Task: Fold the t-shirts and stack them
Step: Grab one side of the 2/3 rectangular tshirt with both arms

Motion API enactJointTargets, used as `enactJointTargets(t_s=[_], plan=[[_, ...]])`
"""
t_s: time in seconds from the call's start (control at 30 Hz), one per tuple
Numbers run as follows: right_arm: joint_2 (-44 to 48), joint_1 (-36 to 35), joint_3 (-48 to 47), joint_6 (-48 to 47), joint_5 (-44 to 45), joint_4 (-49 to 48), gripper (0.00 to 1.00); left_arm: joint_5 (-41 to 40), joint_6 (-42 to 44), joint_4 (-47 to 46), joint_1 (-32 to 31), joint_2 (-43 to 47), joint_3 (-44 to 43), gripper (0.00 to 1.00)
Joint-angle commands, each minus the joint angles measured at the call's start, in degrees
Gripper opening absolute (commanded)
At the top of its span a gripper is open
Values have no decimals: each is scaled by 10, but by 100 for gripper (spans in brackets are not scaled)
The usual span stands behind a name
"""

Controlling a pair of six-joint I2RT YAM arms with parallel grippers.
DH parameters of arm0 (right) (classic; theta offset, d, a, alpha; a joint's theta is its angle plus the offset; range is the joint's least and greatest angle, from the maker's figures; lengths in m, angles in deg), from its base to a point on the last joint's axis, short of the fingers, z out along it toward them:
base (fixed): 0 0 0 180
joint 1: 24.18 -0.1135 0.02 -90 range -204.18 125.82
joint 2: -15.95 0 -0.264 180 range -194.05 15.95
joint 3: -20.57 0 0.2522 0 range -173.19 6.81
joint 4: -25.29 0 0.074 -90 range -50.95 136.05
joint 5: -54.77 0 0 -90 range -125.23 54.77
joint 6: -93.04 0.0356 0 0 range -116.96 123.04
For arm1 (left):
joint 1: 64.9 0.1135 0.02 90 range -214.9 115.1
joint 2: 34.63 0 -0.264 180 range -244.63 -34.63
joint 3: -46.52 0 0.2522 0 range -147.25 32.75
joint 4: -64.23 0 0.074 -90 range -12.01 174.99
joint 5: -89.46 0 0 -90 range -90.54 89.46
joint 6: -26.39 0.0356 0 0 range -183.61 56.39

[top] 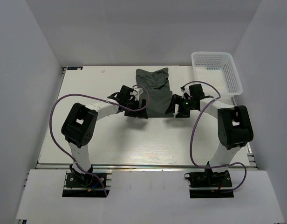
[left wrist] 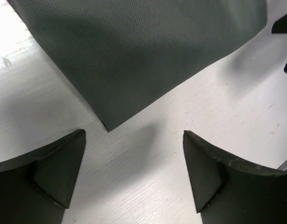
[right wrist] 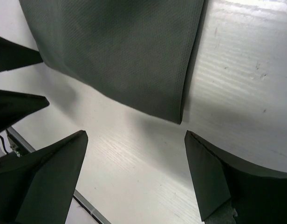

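One dark grey-green t-shirt (top: pixel 155 91) lies partly folded as a narrow strip at the table's middle back, bunched at its far end. My left gripper (top: pixel 143 105) hovers at the shirt's near left corner, open and empty. In the left wrist view the gripper (left wrist: pixel 134 132) is just short of the cloth corner (left wrist: pixel 134 56). My right gripper (top: pixel 175 106) is at the near right corner, open and empty. In the right wrist view the gripper (right wrist: pixel 136 133) is just short of the shirt's edge (right wrist: pixel 120 51). Neither gripper touches the cloth.
A white mesh basket (top: pixel 236 79) stands at the back right corner. White walls close in the table on three sides. The left gripper's fingers (right wrist: pixel 17 105) show at the left of the right wrist view.
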Motion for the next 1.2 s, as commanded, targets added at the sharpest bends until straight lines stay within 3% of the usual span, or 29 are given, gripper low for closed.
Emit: enactJointTargets(t_s=[0.0,0.27,0.43,0.6,0.63,0.7,0.73,0.77,0.8,0.83,1.0,1.17], plan=[[-17,4,0,19,-2,-45,90,-18,4,-14,-2,14,9,92],[-56,6,-8,34,25,-71,86,-54,-15,-50,-8,-8,19,80],[-75,5,-8,43,19,-75,74,-61,-15,-44,-13,-30,2,52],[-72,6,5,52,23,-97,63,-61,-20,-60,-26,-43,2,42],[-76,6,4,51,27,-98,57,-66,-20,-60,-31,-51,-5,39],[-77,6,3,53,25,-103,46,-72,-20,-39,-31,-59,-13,18],[-77,5,3,55,26,-101,36,-78,-20,-39,-31,-59,-13,11],[-74,6,5,57,26,-102,14,-78,-20,-30,-31,-59,-19,3],[-71,6,8,57,29,-102,6,-87,-25,-24,-31,-52,-19,0],[-59,6,13,58,29,-102,0,-96,-25,-24,-37,-45,-12,0],[16,0,57,51,30,-74,0,-74,-25,-24,-42,35,41,0],[150,-14,153,46,-6,-25,0,35,-31,-7,-54,136,115,0]])
